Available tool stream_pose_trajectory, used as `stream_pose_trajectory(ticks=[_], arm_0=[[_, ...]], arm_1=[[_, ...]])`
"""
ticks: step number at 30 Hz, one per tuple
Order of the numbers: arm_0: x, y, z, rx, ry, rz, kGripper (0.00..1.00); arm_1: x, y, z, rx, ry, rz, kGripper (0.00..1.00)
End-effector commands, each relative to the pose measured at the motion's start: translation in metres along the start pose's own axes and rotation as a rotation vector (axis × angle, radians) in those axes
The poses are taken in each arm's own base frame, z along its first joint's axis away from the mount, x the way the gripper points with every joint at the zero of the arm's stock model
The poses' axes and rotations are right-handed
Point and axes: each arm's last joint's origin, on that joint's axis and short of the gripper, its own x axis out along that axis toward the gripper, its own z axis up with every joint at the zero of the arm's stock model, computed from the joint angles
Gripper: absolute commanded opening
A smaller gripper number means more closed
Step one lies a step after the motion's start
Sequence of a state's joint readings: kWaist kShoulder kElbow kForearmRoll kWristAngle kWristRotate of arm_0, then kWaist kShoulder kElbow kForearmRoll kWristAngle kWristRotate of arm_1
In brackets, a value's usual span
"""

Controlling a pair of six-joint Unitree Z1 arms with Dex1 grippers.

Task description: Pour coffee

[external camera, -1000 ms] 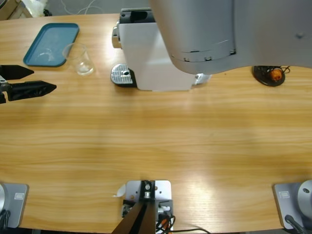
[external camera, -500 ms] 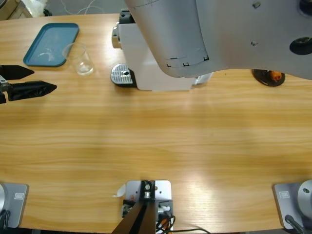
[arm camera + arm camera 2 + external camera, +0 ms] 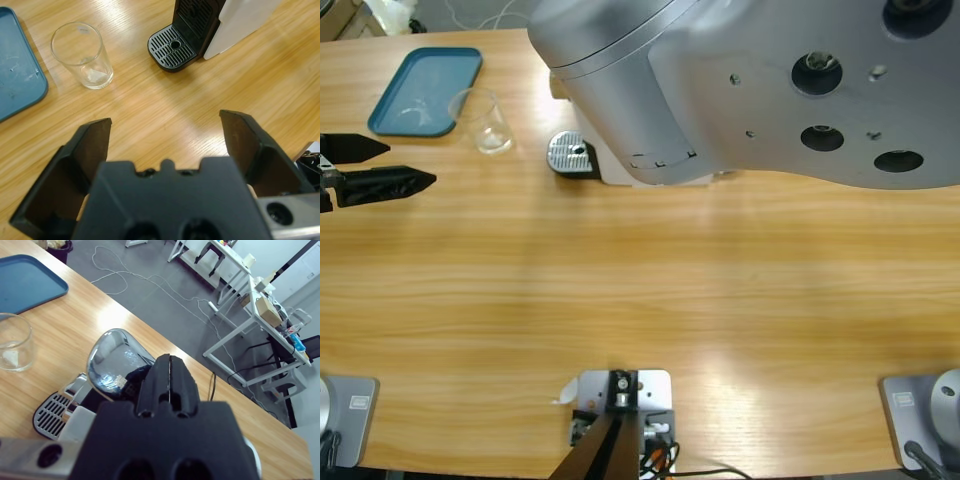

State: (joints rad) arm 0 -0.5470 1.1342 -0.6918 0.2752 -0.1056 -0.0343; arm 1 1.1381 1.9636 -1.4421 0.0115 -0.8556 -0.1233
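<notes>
A clear glass tumbler (image 3: 486, 122) stands upright beside the blue tray (image 3: 424, 90); it shows in the left wrist view (image 3: 82, 55) and the right wrist view (image 3: 13, 348). No coffee is in view. The white coffee machine (image 3: 239, 19) has a black drip grate (image 3: 570, 155). My left gripper (image 3: 410, 163) rests open at the table's left edge, nothing between its jaws, short of the tumbler (image 3: 165, 122). My right gripper (image 3: 170, 362) is shut and empty, just above the machine's chrome lever (image 3: 116, 365). In the high view the right arm's silver bulk (image 3: 770, 90) hides it and most of the machine.
The tray (image 3: 27, 282) lies at the table's far left corner. Bare wood (image 3: 650, 290) fills the middle and front of the table. Past the far edge the right wrist view shows floor with cables (image 3: 125, 275) and a white desk (image 3: 240, 325).
In the high view the silver arm has swung left and grown larger, covering more of the machine and the small dark object at the right. The left gripper and tumbler have not moved.
</notes>
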Motion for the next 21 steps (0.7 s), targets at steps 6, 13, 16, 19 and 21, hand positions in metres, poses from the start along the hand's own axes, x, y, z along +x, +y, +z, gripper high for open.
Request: stream_pose_trajectory(ticks=[6, 13, 16, 19, 21], arm_0=[[0.011, 0.0, -0.008, 0.005, 0.055, -0.015, 0.936], [0.011, 0.0, -0.008, 0.005, 0.057, -0.017, 0.936], [0.011, 0.0, -0.008, 0.004, 0.057, -0.019, 0.936], [0.011, 0.0, -0.008, 0.004, 0.059, -0.019, 0.936], [0.011, 0.0, -0.008, 0.005, 0.059, -0.019, 0.936]], arm_1=[[0.025, 0.063, -0.067, -0.117, 0.153, 0.094, 0.0], [0.026, 0.065, -0.08, -0.101, 0.176, 0.1, 0.0], [0.026, 0.066, -0.084, -0.099, 0.182, 0.099, 0.0], [0.026, 0.066, -0.088, -0.094, 0.186, 0.1, 0.0], [0.027, 0.067, -0.09, -0.093, 0.188, 0.1, 0.0]])
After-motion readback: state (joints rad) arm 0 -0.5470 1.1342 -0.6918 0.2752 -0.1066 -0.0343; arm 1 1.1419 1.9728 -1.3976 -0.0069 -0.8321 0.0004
